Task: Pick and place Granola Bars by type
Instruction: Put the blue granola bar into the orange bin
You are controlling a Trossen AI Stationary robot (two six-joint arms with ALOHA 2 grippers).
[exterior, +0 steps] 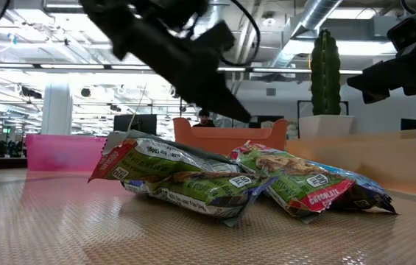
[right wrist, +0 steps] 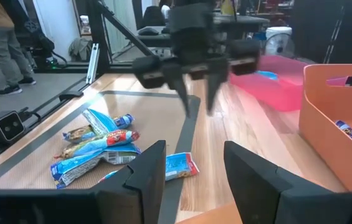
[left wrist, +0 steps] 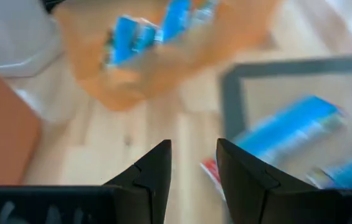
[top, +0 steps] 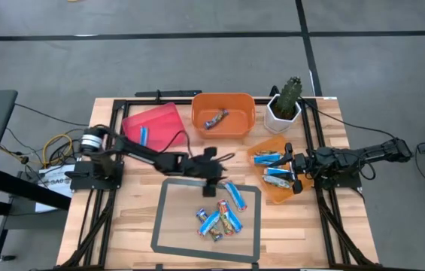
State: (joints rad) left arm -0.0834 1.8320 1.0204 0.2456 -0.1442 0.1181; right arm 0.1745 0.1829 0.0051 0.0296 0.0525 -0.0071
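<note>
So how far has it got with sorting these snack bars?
Partly done. One blue bar lies in the pink bin, a brown one in the orange bin, several blue on the orange tray. Both grippers, left and right, are open and empty. A pile of bars is left.

In the left wrist view, the shiny blue-wrapped granola bars (left wrist: 151,31) in the flat orange plastic tray (left wrist: 95,74) are blurred. The tall green cactus (exterior: 325,72) stands left of the right arm in the low view, where the picture's top edge cuts off both arms.

I see pale wood-grain table (top: 144,226) planks. The Granola Bars (top: 220,220) wear shiny crinkled foil; the orange bin (top: 223,102) looks smooth matt plastic
</note>
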